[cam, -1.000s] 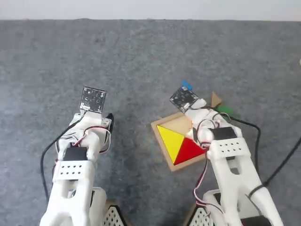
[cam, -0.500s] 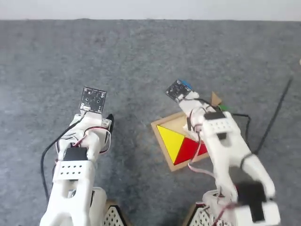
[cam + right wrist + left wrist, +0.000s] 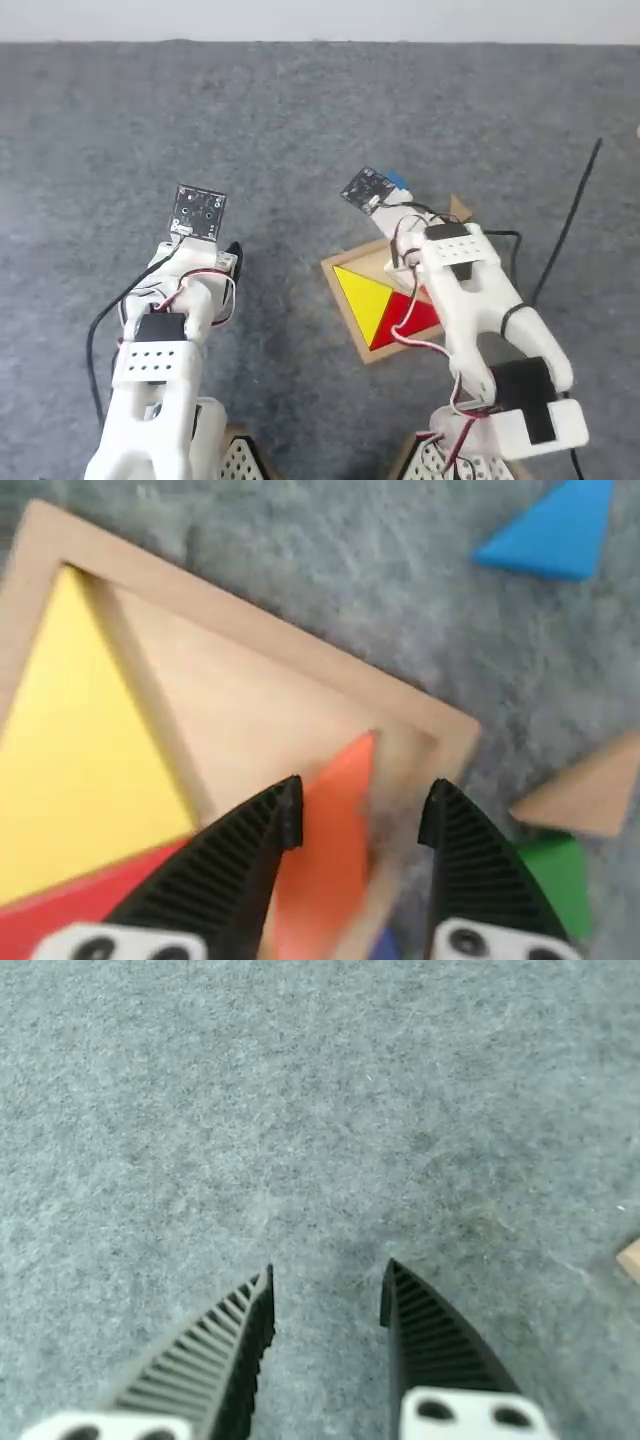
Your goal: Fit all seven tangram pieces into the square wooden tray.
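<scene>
- Grey felt-covered counter (image 3: 300, 120), pale wall strip along the far edge.
- Left arm (image 3: 165, 330): parked over bare felt, well apart from the tray. Jaws spread open with only felt between them.
- Square wooden tray (image 3: 343, 262): turned corner-on like a diamond, in front of the right arm (image 3: 470, 290) and partly hidden under it.
- Inside the tray: yellow triangle (image 3: 365, 297) filling one corner, red triangle (image 3: 405, 318) touching it along one edge.
- Also inside, seen from the right wrist: orange piece (image 3: 335, 820) lying near the tray rim, next to the red triangle. Blurred, so cannot tell its exact shape.
- Right jaws: open, one tip on each side of the orange piece. Cannot tell whether touching it.
- Bare wood floor visible between the yellow triangle and the far rim.
- Outside the tray, on the felt: blue triangle (image 3: 550, 530) well apart from the rim, wood-coloured triangle (image 3: 585, 795) near a tray corner, green piece (image 3: 550, 870) just beside the wood-coloured one.
</scene>
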